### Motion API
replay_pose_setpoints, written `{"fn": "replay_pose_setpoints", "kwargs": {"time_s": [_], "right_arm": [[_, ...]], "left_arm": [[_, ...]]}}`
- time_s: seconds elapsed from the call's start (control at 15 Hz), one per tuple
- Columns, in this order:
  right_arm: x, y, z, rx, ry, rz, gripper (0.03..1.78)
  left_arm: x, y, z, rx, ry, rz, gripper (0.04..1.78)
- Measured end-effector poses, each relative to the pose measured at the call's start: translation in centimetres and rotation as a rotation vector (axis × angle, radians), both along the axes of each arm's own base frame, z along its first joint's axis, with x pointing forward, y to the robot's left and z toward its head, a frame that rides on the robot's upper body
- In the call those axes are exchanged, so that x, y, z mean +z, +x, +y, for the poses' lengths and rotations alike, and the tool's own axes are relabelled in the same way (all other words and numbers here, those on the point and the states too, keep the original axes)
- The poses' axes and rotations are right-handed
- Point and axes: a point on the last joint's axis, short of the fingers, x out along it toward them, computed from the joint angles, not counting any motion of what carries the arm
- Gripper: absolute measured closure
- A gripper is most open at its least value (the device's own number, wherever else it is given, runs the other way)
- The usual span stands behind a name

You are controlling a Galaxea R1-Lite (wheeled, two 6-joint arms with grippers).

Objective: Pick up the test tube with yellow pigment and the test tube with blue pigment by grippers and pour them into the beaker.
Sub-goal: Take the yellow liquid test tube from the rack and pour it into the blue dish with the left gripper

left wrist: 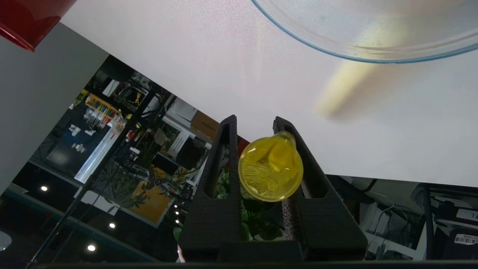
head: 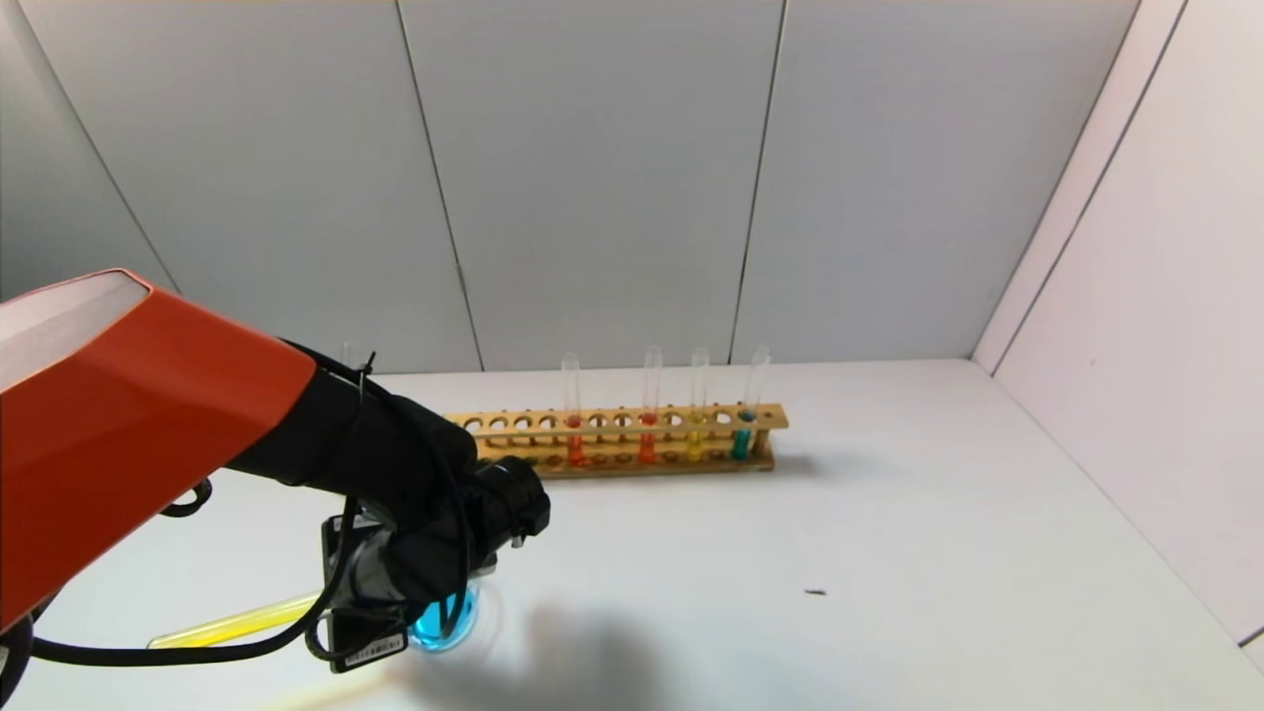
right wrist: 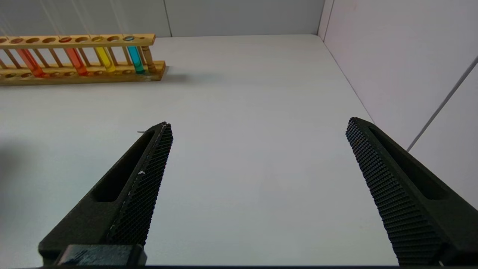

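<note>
My left gripper is shut on the test tube with yellow pigment, whose open mouth faces the wrist camera. In the head view this tube lies nearly level at the front left, and its mouth end is hidden behind my left wrist beside the beaker. The beaker holds blue liquid; its rim also shows in the left wrist view. A test tube with blue pigment and a second yellow tube stand in the wooden rack. My right gripper is open and empty above bare table.
Two orange-red tubes stand in the rack too. My own red arm shows in a corner of the left wrist view. The table's front edge lies beyond my left gripper. A white wall borders the table on the right. A small dark speck lies mid-table.
</note>
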Motion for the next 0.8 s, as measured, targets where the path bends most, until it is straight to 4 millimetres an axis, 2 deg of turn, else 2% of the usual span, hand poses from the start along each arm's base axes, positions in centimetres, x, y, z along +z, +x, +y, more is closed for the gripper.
{"fn": "replay_pose_setpoints", "kwargs": {"time_s": [0.47, 0.8], "right_arm": [[0.0, 0.0, 0.0, 0.000, 0.000, 0.000, 0.11], [0.0, 0.0, 0.0, 0.000, 0.000, 0.000, 0.11]], "left_arm": [[-1.3, 0.3, -1.0, -0.025, 0.022, 0.032, 1.48], [-0.9, 0.7, -1.3, -0.026, 0.047, 0.068, 1.48]]}}
